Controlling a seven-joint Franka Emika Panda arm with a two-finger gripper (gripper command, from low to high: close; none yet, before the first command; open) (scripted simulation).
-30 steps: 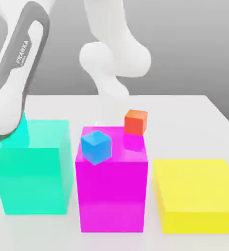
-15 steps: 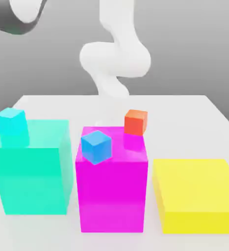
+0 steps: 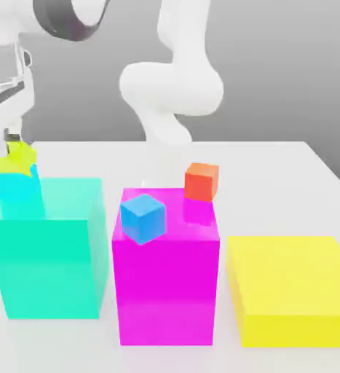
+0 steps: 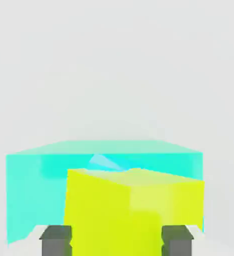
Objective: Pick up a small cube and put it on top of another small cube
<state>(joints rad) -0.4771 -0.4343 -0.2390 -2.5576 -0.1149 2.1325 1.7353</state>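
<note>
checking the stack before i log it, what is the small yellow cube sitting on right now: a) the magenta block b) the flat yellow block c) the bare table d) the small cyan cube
d, in the exterior view the small yellow cube rests on the small cyan cube, which stands on the big teal block, with the gripper's fingers still around it.

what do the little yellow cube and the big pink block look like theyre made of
Small yellow cube: looks like smooth plastic, no grain, with paler shiny patches on its faces. Big pink block: probably glossier plastic, since the orange cube casts a faint reflection on its top. Both are simulator renders, so material is a guess.
</note>
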